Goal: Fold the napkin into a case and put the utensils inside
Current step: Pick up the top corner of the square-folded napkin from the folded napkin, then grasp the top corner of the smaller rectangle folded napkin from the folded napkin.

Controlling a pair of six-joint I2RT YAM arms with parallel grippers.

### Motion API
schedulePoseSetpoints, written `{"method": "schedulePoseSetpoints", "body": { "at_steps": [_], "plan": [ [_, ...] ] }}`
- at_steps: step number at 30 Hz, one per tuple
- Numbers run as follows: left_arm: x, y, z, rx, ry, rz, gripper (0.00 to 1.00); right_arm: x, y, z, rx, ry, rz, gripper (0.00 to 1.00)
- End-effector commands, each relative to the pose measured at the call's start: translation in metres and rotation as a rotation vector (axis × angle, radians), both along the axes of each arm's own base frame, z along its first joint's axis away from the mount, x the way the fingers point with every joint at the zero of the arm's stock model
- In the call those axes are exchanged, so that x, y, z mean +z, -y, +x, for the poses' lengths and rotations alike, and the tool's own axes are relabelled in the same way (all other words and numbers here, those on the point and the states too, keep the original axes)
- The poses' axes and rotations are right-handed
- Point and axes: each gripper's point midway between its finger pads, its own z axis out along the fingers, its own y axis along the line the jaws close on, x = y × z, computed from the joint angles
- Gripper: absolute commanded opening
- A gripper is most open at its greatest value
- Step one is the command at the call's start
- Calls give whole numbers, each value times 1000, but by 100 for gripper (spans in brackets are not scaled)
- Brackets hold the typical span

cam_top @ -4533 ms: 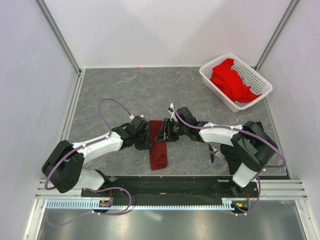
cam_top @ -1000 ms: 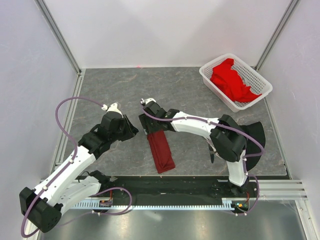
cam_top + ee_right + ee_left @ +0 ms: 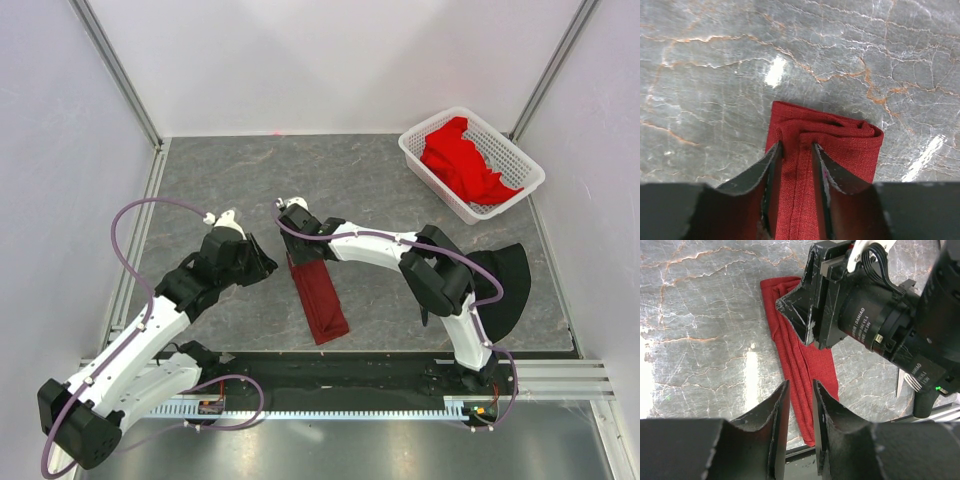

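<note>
The dark maroon napkin (image 3: 318,298) lies folded into a narrow long strip, the case shape, running from the table's middle toward the near edge. My right gripper (image 3: 298,250) is down on its far end. In the right wrist view its fingertips (image 3: 796,147) are closing on a raised fold of the napkin (image 3: 840,145). My left gripper (image 3: 266,266) hovers just left of the strip; its jaws (image 3: 800,386) stand a narrow gap apart with nothing between them, above the napkin (image 3: 810,365). Silver utensil tips (image 3: 901,385) peek out beside the right arm; the rest is hidden.
A white lattice basket (image 3: 520,190) holding bright red cloths (image 3: 462,160) stands at the back right. The right arm's black body (image 3: 875,315) fills the upper right of the left wrist view. A black rail (image 3: 340,375) runs along the near edge.
My right gripper has shifted slightly left and farther away, dragging the napkin's far end with it. My left arm has risen and moved left.
</note>
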Motion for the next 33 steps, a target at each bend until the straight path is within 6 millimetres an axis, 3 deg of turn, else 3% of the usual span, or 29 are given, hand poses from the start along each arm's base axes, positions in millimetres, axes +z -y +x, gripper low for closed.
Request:
{"method": "schedulePoseSetpoints", "body": {
  "at_steps": [1,7,12,16,19,23,27,33],
  "plan": [
    [2,1,-2,-15,11,-16,32,1,-2,11,-40,26,-4,35],
    [2,2,-3,-19,10,-21,32,-1,0,12,-52,27,-10,18],
    [-10,8,-1,-57,-33,8,32,22,-1,11,-41,48,25,1],
    [-21,23,3,-119,-103,14,31,49,11,8,-36,51,73,0],
    [-34,33,13,-149,-138,29,26,57,20,4,-24,23,109,0],
    [-39,32,30,-105,-117,64,30,56,31,-2,-16,-31,142,0],
    [-31,38,44,-121,-56,66,30,54,41,-4,-29,-73,181,0],
    [-49,44,60,-140,-85,166,30,54,38,-9,-18,-124,237,0]
  ]
}}
